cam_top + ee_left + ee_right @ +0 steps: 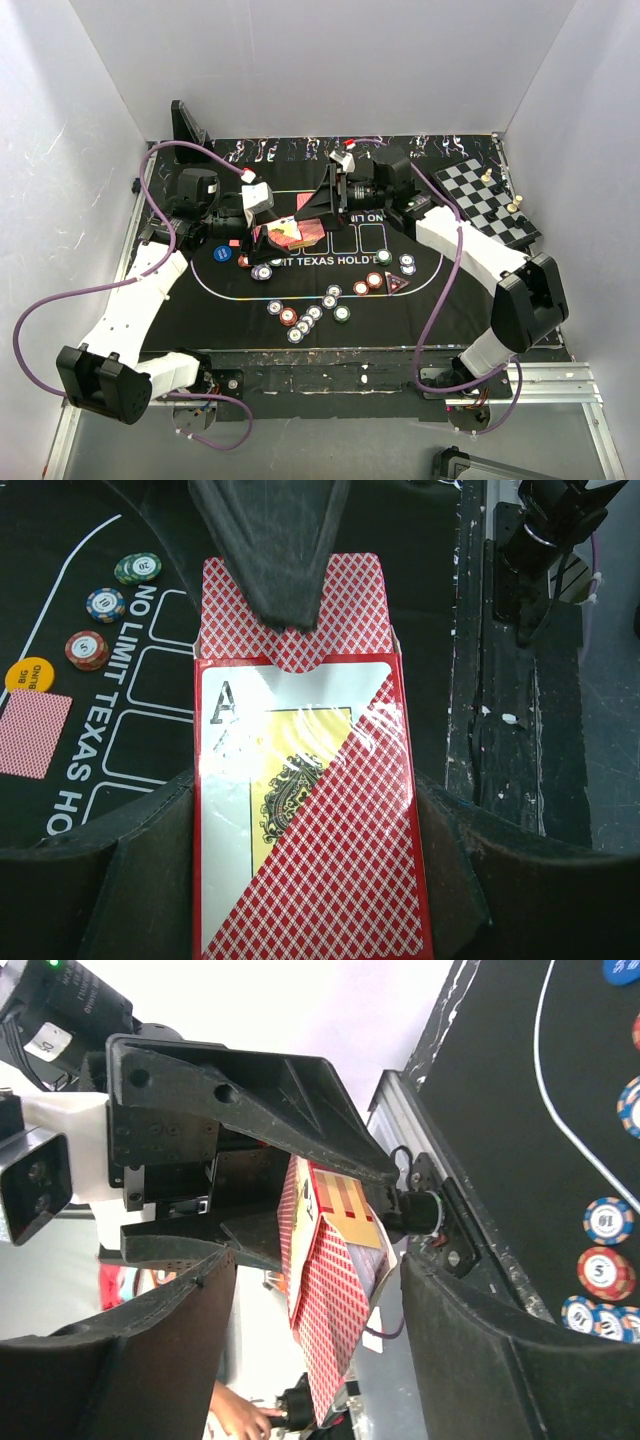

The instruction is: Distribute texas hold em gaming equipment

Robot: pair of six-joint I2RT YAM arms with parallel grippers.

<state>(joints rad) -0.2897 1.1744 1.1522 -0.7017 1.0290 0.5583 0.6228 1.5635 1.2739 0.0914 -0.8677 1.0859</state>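
We see the left tool (300, 815) clamped on a card box (310, 870), one finger pressing each long side, and it holds the box above the black mat (40, 550) near the middle of the tabletop. The box is red lattice with a clear sheen. A large "A" shows at its upper left, over a yellow panel with dark scrollwork. Its flap stands open, and one finger (270, 550) of the right tool (318, 1278) lies over that flap. The right tool's jaws stand wide, one on each side of the box's end.

On the mat we read "NO LIMIT TEXAS HO". Beside the lettering lie a green chip (137, 568) marked "20", a blue chip (105, 604) marked "10", a red chip (87, 650), a yellow button (28, 675) reading "BIG BLIND", and a face-down card (35, 733).
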